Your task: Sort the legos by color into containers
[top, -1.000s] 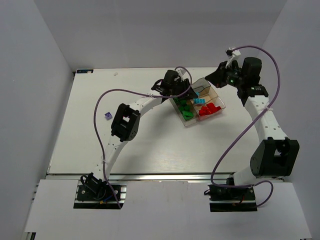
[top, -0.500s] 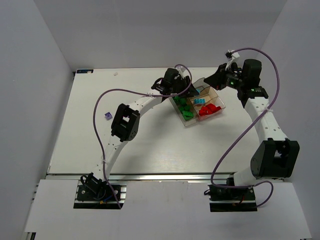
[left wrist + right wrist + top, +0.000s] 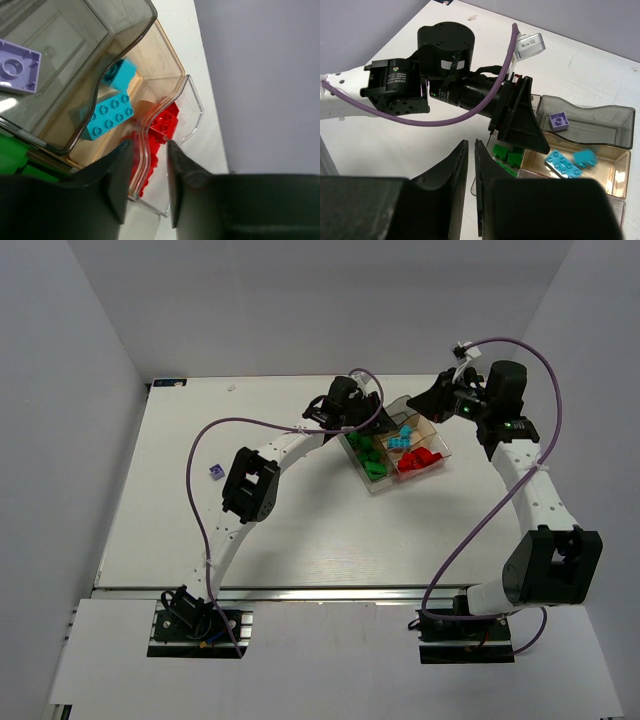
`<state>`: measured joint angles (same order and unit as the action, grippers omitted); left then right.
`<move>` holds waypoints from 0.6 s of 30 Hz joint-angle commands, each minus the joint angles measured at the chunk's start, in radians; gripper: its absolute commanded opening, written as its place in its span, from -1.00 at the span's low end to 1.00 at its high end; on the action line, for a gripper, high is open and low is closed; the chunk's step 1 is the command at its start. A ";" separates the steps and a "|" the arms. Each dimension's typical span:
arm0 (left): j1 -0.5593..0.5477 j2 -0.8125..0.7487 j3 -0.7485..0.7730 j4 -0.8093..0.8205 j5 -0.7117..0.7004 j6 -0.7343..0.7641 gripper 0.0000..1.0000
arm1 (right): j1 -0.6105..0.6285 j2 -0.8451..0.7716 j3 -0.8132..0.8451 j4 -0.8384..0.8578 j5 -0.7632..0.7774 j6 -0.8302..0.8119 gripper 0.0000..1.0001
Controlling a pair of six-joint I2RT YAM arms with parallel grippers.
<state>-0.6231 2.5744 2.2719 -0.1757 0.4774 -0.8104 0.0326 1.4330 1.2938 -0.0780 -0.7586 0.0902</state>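
Nearby | purple brick [image 3: 215, 472] alone on table [image 3: 200, 540] (left arm [image 3: 270, 460] beside)

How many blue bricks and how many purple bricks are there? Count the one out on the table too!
Cyan-blue bricks: 2, both in the tray
Light purple bricks: 2, one in the tray, one loose on the table
Total: 4

Laboratory test cell: a white table [image 3: 250, 530] enclosed by plain grey walls [image 3: 60, 440] at its left, far and right edges, with two cabled robot arms [image 3: 255, 475] bolted along its near edge.
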 commanded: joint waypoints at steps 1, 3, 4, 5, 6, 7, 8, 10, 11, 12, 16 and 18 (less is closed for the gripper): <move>0.010 -0.121 0.025 0.008 -0.019 0.010 -0.18 | -0.005 -0.042 0.002 0.034 -0.044 -0.009 -0.67; 0.040 -0.196 -0.001 -0.016 -0.048 0.030 -0.62 | -0.007 -0.046 0.005 0.030 -0.065 -0.038 -0.67; 0.052 -0.232 -0.050 -0.030 -0.062 0.040 -0.75 | -0.010 -0.049 0.009 0.029 -0.088 -0.049 -0.66; 0.081 -0.273 -0.086 -0.044 -0.077 0.057 -0.86 | -0.010 -0.052 0.004 0.027 -0.099 -0.058 -0.65; 0.098 -0.366 -0.132 -0.045 -0.101 0.062 -1.00 | -0.010 -0.052 0.002 0.026 -0.125 -0.076 -0.65; 0.115 -0.422 -0.232 -0.048 -0.117 0.068 -1.00 | -0.011 -0.049 -0.002 0.024 -0.137 -0.086 -0.66; 0.149 -0.475 -0.291 -0.057 -0.129 0.085 -1.00 | -0.008 -0.046 -0.016 0.023 -0.149 -0.086 -0.57; 0.186 -0.655 -0.459 -0.079 -0.187 0.103 -1.00 | -0.002 -0.030 -0.027 -0.015 -0.188 -0.166 -0.07; 0.204 -0.715 -0.513 -0.129 -0.213 0.120 -1.00 | 0.003 -0.022 -0.033 -0.041 -0.205 -0.205 0.14; 0.244 -0.768 -0.563 -0.166 -0.239 0.125 -0.95 | 0.019 -0.011 -0.034 -0.072 -0.211 -0.242 0.27; 0.353 -1.047 -0.793 -0.401 -0.445 0.123 0.20 | 0.085 0.070 -0.022 -0.224 -0.105 -0.385 0.30; 0.397 -1.111 -0.903 -0.523 -0.561 0.120 0.42 | 0.116 0.105 0.013 -0.291 -0.053 -0.394 0.00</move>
<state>-0.2443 1.5311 1.4994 -0.4370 0.1066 -0.7036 0.1070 1.4864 1.2678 -0.2291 -0.8719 -0.2070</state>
